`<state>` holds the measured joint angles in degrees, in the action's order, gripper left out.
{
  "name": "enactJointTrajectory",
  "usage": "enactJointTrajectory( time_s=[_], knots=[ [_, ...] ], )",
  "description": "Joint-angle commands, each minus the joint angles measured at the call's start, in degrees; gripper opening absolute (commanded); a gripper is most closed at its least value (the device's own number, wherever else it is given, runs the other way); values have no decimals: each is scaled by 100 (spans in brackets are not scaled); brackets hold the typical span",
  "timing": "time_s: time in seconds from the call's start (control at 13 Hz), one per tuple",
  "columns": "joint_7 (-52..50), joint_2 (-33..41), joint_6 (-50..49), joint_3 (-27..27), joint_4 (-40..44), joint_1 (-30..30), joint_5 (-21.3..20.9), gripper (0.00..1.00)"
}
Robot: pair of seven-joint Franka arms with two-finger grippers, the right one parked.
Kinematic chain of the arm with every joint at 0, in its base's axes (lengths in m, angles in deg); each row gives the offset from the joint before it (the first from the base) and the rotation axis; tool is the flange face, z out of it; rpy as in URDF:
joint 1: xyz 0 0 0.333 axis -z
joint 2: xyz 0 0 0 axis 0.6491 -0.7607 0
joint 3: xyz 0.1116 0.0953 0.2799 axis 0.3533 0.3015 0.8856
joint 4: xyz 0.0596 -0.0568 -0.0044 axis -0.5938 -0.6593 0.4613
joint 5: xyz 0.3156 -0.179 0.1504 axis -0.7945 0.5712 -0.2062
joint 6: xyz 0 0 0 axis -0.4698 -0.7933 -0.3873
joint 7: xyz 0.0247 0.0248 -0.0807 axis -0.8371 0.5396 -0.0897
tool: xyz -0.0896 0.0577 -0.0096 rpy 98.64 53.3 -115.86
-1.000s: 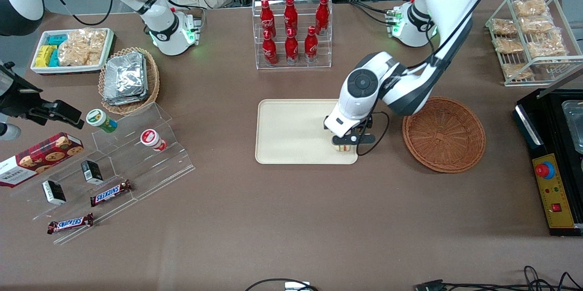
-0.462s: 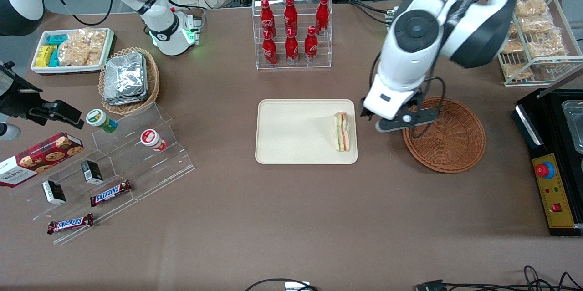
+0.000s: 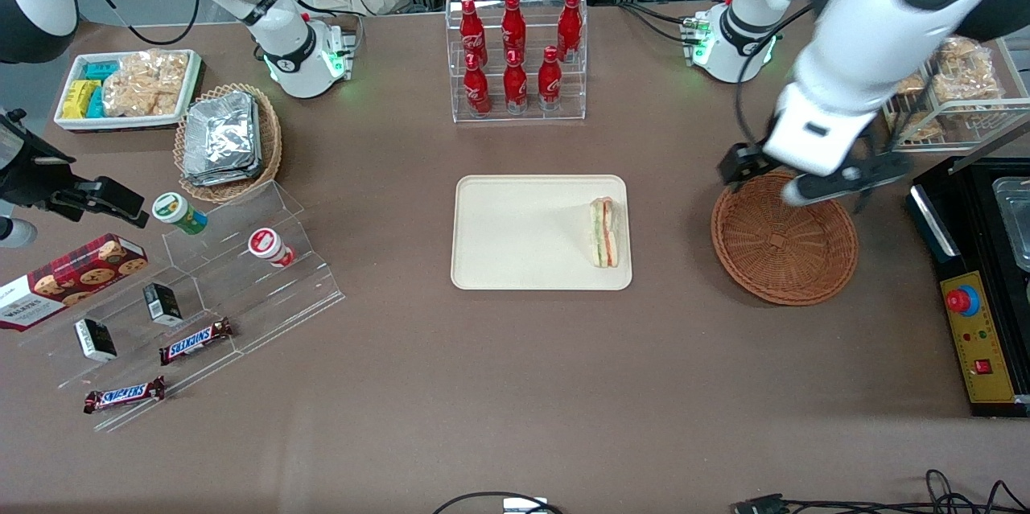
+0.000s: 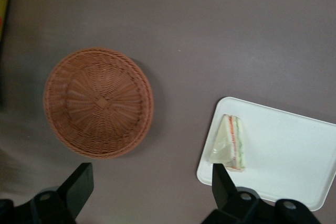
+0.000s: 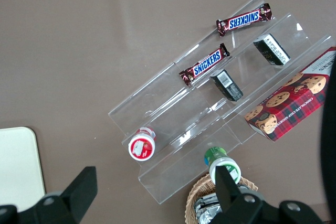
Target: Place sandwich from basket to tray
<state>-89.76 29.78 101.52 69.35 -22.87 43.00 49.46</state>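
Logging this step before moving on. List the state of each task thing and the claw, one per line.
sandwich: lying on the tray, at its edge nearest the basket, free of the claw.
tray: flat on the table, holding only the sandwich.
basket: upright, empty.
claw: open, holding nothing, raised above the basket's rim.

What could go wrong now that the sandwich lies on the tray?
1. The sandwich lies close to the tray rim nearest the basket, so a bump might push it off.
2. The open pincer hangs above the basket; descending, it might strike the basket's rim.
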Motion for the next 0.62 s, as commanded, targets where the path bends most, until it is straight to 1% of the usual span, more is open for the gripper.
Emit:
enactJointTrajectory(
  time_s=[0.0, 0.15, 0.31, 0.38, 0.54],
  knots=[
    [474, 772, 48, 852, -662, 178, 207, 100],
    [893, 826, -49, 1177, -672, 170, 189, 100],
    [1473, 739, -67, 1258, -523, 126, 119, 100],
    [1667, 730, -76, 1388, -522, 126, 119, 100],
    [1757, 677, -76, 1460, -478, 126, 102, 100]
  ],
)
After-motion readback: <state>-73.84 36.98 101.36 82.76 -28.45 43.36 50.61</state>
